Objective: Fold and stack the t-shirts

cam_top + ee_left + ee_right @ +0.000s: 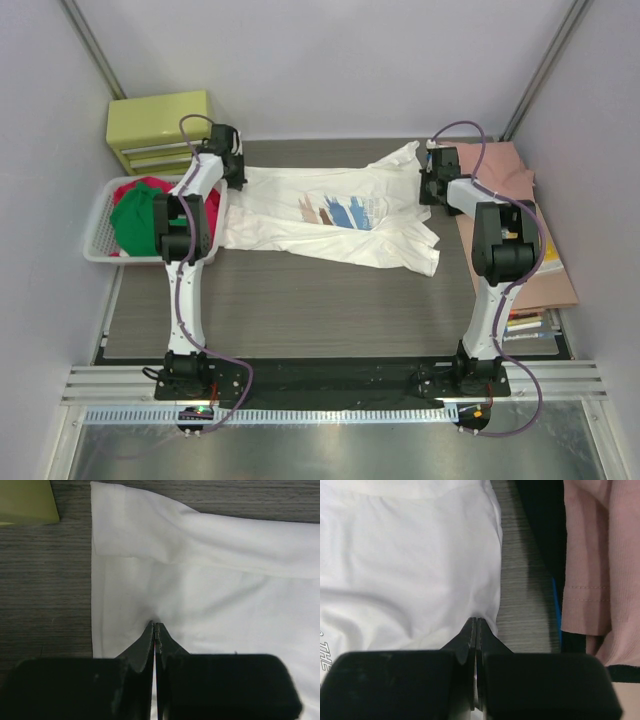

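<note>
A white t-shirt point(330, 215) with a blue and brown brush-stroke print lies spread across the far half of the table. My left gripper point(238, 172) is at its left edge, jaws shut with the tips pinching the white cloth point(200, 580). My right gripper point(432, 185) is at the shirt's right edge, also shut, and wrinkles in the white cloth point(410, 570) run to its tips. In the wrist views the left gripper point(155, 625) and right gripper point(475, 620) show no gap at the tips. A red t-shirt point(135, 188) and a green t-shirt point(135, 225) lie bunched in the basket.
The white slotted basket point(95, 225) stands at the left table edge beside the left arm. A yellow-green drawer box point(160, 128) is at the back left. A salmon-pink shirt point(505, 175) lies over a black one point(545, 530) at the right. Books point(530, 325) lie near the right arm's base.
</note>
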Robot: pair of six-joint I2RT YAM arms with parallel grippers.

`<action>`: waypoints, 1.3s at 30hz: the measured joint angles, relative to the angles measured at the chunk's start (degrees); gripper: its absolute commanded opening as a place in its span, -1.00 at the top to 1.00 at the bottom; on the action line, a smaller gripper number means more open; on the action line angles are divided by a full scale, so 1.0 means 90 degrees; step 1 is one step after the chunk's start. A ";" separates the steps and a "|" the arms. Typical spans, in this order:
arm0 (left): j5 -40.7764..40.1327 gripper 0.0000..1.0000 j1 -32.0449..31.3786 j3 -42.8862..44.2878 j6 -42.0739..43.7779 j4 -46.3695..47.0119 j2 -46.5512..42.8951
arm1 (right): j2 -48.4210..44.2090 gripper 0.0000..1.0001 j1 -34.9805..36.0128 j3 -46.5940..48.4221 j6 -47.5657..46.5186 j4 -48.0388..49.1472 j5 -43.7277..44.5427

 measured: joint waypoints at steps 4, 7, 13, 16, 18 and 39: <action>0.0124 1.00 -0.0039 -0.0539 0.0255 0.0372 -0.0294 | -0.0143 0.98 0.0053 -0.0389 -0.0180 0.0406 0.0051; 0.0214 1.00 -0.0134 -0.0818 0.0498 0.0423 -0.0491 | -0.0459 0.98 0.0143 -0.0712 -0.0398 0.0500 0.0100; 0.0289 1.00 -0.0364 -0.0794 0.0906 0.0452 -0.0578 | -0.1566 0.98 0.0481 -0.1141 -0.0743 0.0748 0.0073; 0.0236 1.00 -0.0464 -0.0848 0.1105 0.0527 -0.0758 | -0.2358 0.98 0.0699 -0.1503 -0.0908 0.0882 0.0095; 0.0192 1.00 -0.0512 -0.1144 0.1151 0.0692 -0.1073 | -0.2839 0.98 0.0806 -0.1702 -0.0945 0.0879 0.0095; 0.0306 1.00 -0.0976 -0.5569 0.0107 0.0551 -0.4748 | -0.4386 0.98 0.0959 -0.3298 -0.0716 -0.0447 -0.0520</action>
